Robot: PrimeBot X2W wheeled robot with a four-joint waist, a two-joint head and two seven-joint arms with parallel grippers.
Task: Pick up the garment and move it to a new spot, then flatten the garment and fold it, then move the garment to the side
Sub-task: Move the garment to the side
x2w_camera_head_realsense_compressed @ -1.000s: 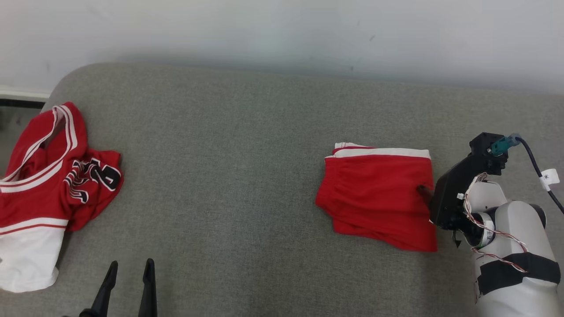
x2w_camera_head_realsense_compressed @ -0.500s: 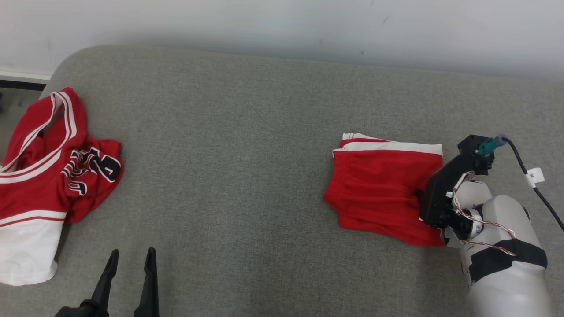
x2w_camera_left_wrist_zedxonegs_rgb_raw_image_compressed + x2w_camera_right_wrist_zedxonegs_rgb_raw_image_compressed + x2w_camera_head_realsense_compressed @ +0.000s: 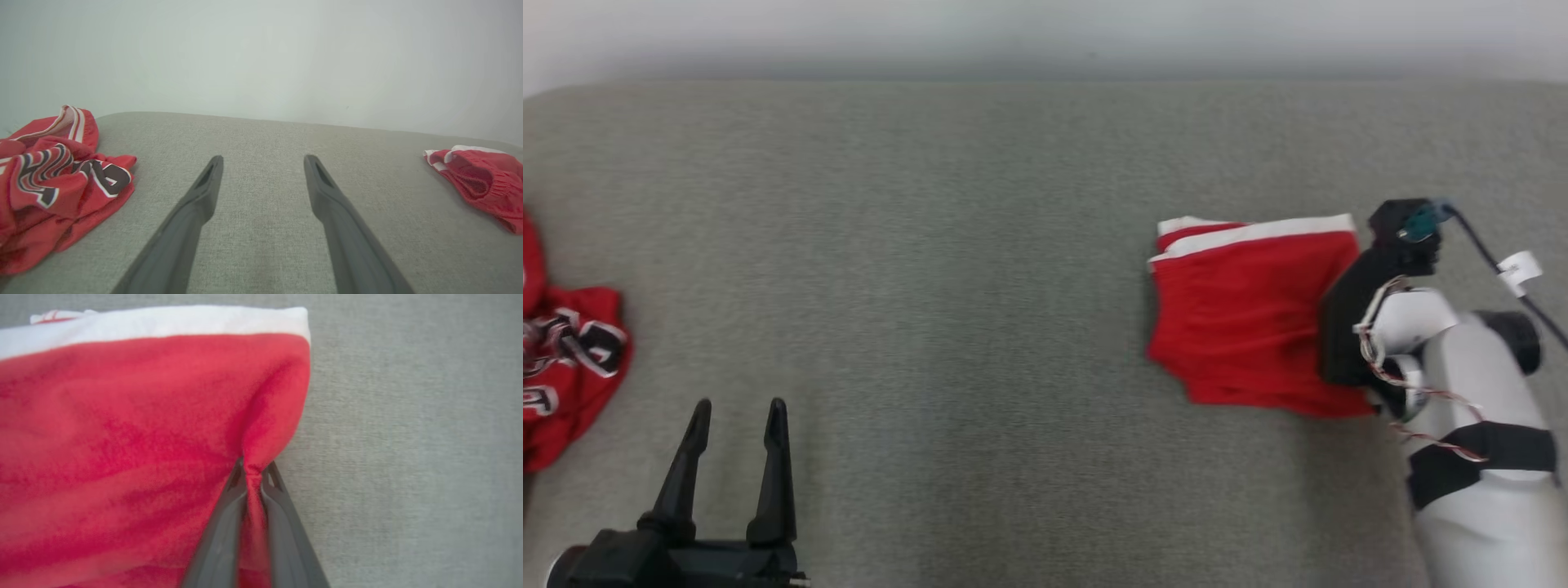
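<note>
1. At the far left of the head view lies a crumpled red jersey (image 3: 568,376) with black and white lettering. The picture edge cuts part of it. It rests on the grey cushion (image 3: 972,245).
2. Just right of the jersey, at the lower left, is the left gripper (image 3: 739,406). Its two dark fingers stand wide apart and hold nothing. In the left wrist view, only the grey fabric of the cushion is seen between them.
3. On the right part of the cushion lie the red shorts (image 3: 1250,318), well apart from the jersey. They are folded into a compact shape, with a white band along the far edge.
4. At the right border of the shorts is the right gripper (image 3: 254,467). Its fingers are almost fully closed and pinch a small ridge of the red cloth, which gathers into a crease toward the fingertips.
5. In the head view, the black wrist and the pale forearm (image 3: 1470,408) cover this border of the shorts.
6. At the far right, a dark cable (image 3: 1474,241) with a white tag leaves the wrist.
</note>
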